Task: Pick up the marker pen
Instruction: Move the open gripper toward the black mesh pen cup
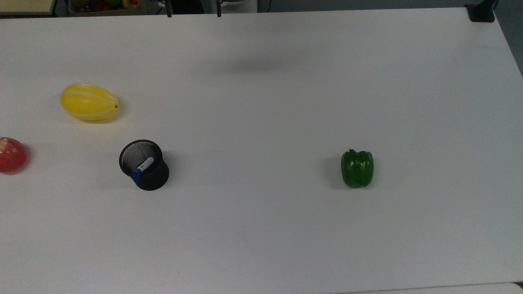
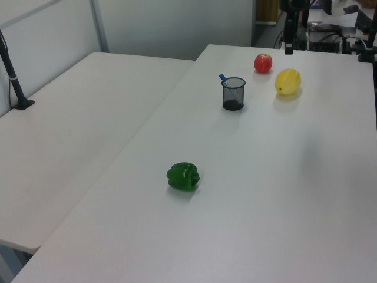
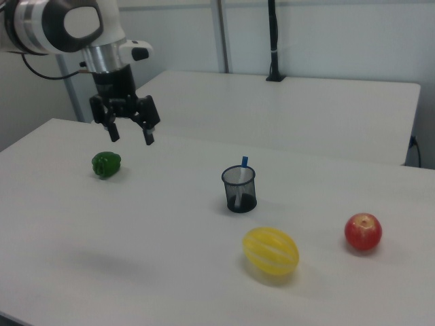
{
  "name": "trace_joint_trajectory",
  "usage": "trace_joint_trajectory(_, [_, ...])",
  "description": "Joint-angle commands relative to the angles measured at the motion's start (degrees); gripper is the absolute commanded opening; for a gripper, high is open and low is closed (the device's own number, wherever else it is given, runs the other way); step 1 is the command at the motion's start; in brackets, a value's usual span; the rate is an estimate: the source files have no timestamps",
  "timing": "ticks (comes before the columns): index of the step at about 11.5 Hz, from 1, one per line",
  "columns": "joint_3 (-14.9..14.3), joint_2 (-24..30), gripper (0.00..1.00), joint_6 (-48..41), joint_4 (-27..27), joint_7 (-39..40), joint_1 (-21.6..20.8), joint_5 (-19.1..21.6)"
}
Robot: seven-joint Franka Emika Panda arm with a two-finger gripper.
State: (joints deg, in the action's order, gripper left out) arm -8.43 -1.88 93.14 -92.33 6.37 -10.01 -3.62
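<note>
The marker pen (image 1: pixel 142 167) stands tilted in a black mesh cup (image 1: pixel 150 179), white barrel inside and blue cap up over the rim. The left view shows the marker pen's blue cap (image 2: pixel 222 77) poking above the cup (image 2: pixel 233 94). In the right view the marker pen (image 3: pixel 244 163) leans in the cup (image 3: pixel 239 189). My gripper (image 3: pixel 132 136) hangs open and empty, high above the table, well off to the right view's left of the cup. Its two fingertips (image 1: pixel 168 14) just enter at the top view's upper edge.
On the white table (image 1: pixel 261 102) lie a green pepper (image 1: pixel 357 168), a yellow striped melon (image 1: pixel 89 101) and a red apple (image 1: pixel 11 154). A second white table (image 2: pixel 76 118) adjoins on the left view's left. A black pole base (image 1: pixel 481 13) sits at the top view's upper right corner.
</note>
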Motion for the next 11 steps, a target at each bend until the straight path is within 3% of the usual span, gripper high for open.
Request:
trace_joint_trajectory(1, [-0.63,-3.47,1.00,7.47,0.05,2.07,2.45,-0.24])
trace_joint_trajectory(11, [-0.54,-16.57,1.00,38.32,0.22,1.02,7.90,0.11])
